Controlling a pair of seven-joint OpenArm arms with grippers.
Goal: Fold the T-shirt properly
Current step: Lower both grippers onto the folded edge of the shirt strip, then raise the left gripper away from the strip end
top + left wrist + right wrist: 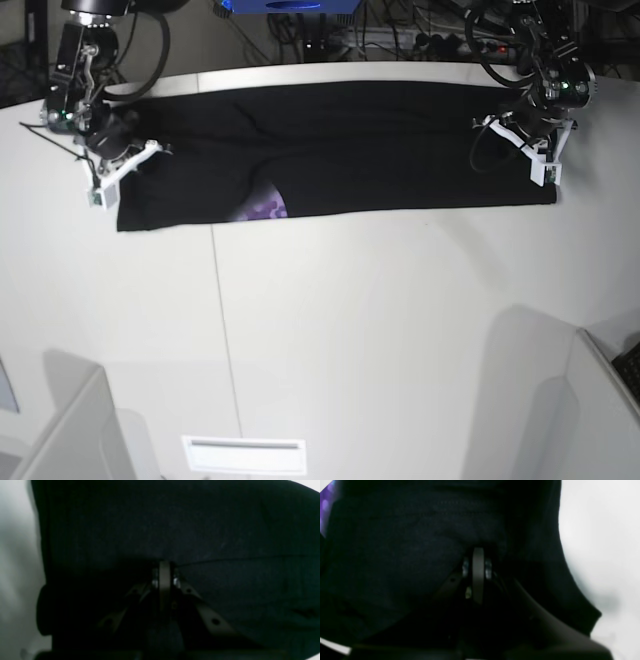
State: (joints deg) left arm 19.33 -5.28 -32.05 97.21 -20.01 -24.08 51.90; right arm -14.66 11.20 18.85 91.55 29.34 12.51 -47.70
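Note:
The black T-shirt (340, 150) is held up as a long band over the far part of the white table (350, 330), folded lengthwise. A bit of its purple print (265, 208) peeks out at the near edge and shows in the right wrist view (326, 505). My left gripper (522, 135) is at the band's right end and my right gripper (120, 165) at its left end. In the left wrist view the left gripper (164, 565) is shut on black cloth (175, 525). In the right wrist view the right gripper (478, 551) is shut on black cloth (407, 542).
Cables and a power strip (450, 40) lie behind the table's far edge, beside a blue object (290, 6). A seam (222, 330) runs down the table. A slotted white plate (243, 455) and grey panels (70, 430) sit at the near edge.

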